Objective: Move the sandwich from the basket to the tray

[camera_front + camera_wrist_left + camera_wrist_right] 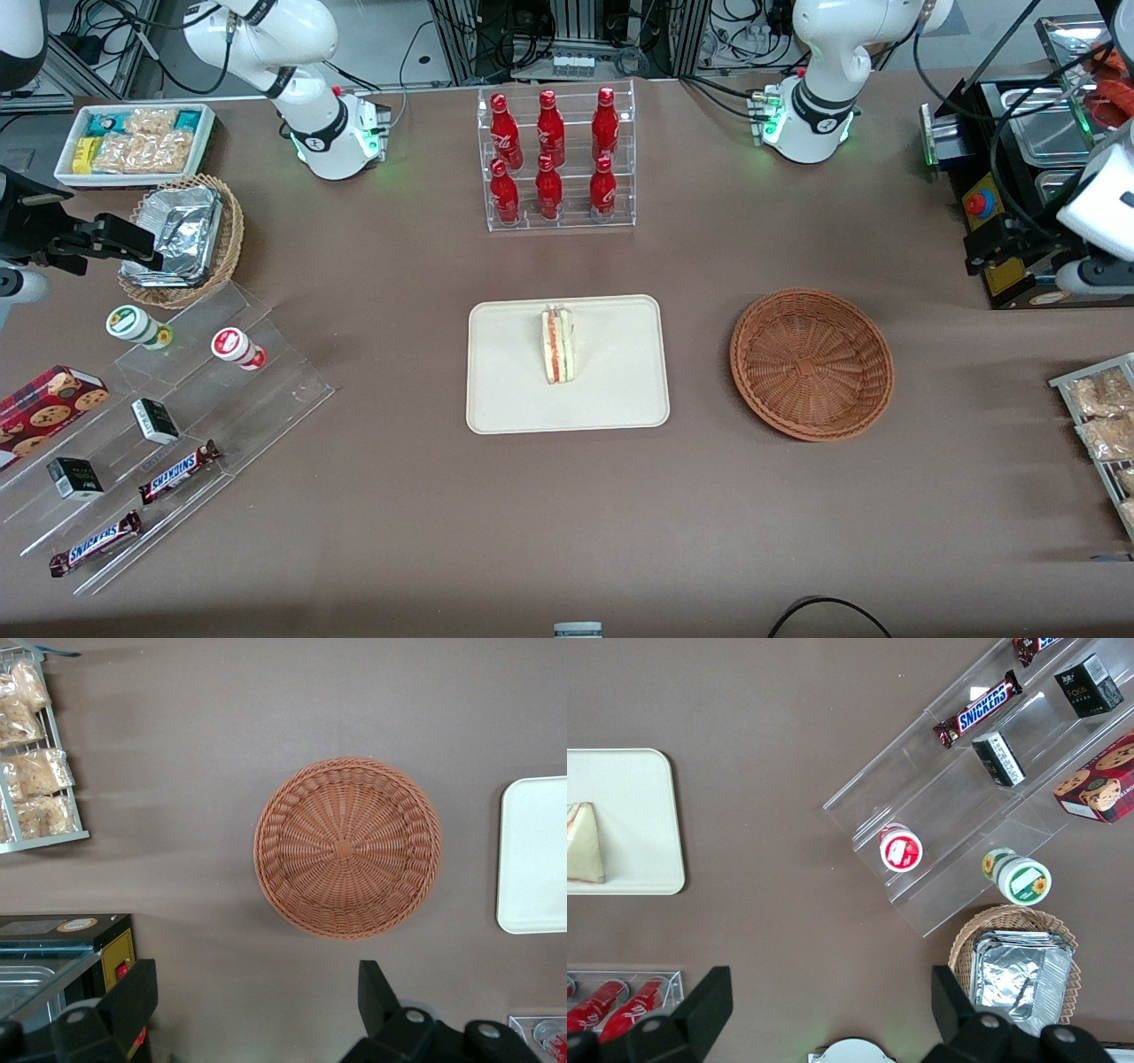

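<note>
The sandwich (558,346) lies on the cream-white tray (514,390) in the middle of the table, its red and green filling edge showing. It also shows in the right wrist view (583,846) on the tray (638,815). The reddish-brown wicker basket (811,363) stands beside the tray toward the working arm's end and holds nothing. My left gripper (997,241) is raised above the table, farther from the front camera than the basket and farther toward the working arm's end. In the left wrist view the gripper (257,1001) is open and empty, apart from the basket (347,848) and the tray (536,859).
A clear rack of red bottles (556,159) stands farther from the front camera than the tray. A black appliance (1001,133) and a rack of snack bags (1103,425) sit at the working arm's end. Acrylic steps with snacks (159,434), a foil-lined basket (182,239) and a white bin (133,142) sit at the parked arm's end.
</note>
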`<state>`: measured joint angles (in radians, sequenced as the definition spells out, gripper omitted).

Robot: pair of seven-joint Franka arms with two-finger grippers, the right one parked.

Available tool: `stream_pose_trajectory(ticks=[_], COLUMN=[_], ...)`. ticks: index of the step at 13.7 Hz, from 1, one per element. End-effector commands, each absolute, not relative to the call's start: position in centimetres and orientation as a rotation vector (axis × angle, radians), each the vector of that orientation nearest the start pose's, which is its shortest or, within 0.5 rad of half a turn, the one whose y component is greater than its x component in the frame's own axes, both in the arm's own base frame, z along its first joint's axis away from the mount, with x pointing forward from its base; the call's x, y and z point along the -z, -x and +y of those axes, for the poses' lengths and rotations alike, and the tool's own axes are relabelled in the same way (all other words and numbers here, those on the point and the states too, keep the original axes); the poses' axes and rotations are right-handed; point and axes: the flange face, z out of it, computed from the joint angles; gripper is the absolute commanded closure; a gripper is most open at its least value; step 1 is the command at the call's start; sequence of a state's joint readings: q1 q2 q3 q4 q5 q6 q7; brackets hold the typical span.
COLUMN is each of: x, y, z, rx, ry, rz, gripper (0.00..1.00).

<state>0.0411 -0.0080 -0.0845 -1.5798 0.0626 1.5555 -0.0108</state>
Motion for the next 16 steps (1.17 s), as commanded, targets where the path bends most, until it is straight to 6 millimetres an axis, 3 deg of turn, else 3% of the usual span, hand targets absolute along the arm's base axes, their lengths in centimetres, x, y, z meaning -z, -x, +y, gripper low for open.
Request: stream_pose_trajectory(ticks=[1, 4, 10, 16], x=[-62.7, -62.9, -62.2, -62.2], y=[-52.3, -54.1, -54.7, -55.0], z=[-1.0, -1.1, -1.0, -3.1], rx=[-0.007, -0.002, -0.024, -0.017], ry=[3.111, 3.123, 3.119, 3.109], rz=[0.046, 0.024, 0.029, 0.034], gripper=[0.00, 0.00, 0.00, 0.00])
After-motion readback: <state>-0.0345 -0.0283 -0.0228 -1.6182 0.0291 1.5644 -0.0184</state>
